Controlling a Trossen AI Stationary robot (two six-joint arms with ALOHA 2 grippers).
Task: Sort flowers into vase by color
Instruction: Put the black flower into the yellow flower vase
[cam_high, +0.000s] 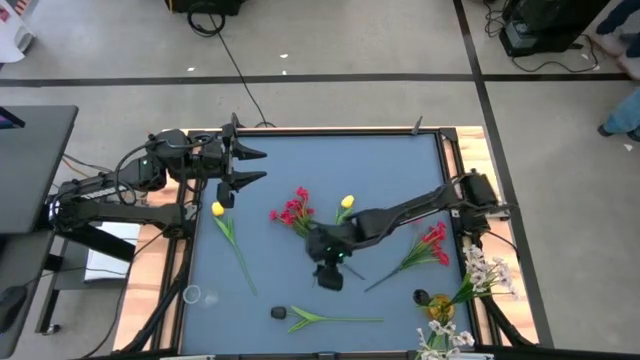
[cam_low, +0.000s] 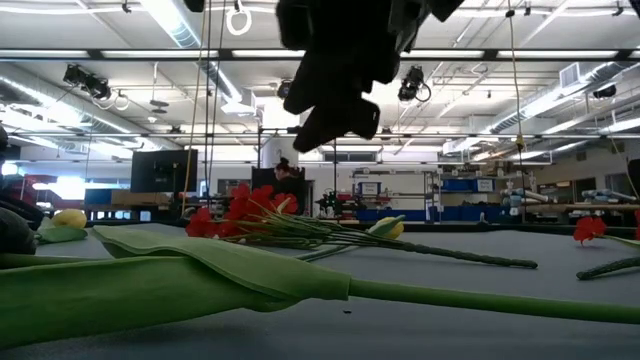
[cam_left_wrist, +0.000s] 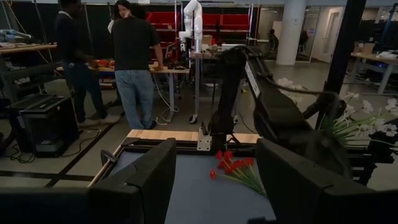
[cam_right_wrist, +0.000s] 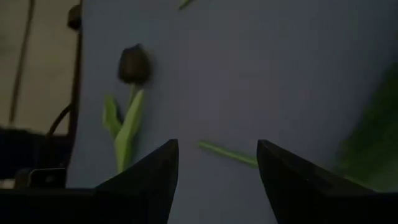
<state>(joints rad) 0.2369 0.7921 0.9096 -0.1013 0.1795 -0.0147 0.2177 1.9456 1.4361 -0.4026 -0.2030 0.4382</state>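
Observation:
Several artificial flowers lie flat on the blue-grey table. A yellow tulip (cam_high: 218, 209) is on the left, a red cluster (cam_high: 293, 208) and a second yellow tulip (cam_high: 346, 202) are in the middle, and another red cluster (cam_high: 432, 240) is on the right. A dark bud (cam_high: 278, 313) with its long stem lies near the near edge. My right gripper (cam_high: 328, 275) hovers open above the table's middle, and in its wrist view the dark bud (cam_right_wrist: 134, 64) lies ahead of the open gripper (cam_right_wrist: 217, 146). My left gripper (cam_high: 262, 165) waits open at the far left corner.
White blossom sprays (cam_high: 485, 270) stand at the table's right near corner beside a vase (cam_high: 437, 300). A wooden frame (cam_high: 462, 150) runs round the table. In the low view a green leaf and stem (cam_low: 200, 275) fill the foreground. People (cam_left_wrist: 134, 56) stand in the room beyond.

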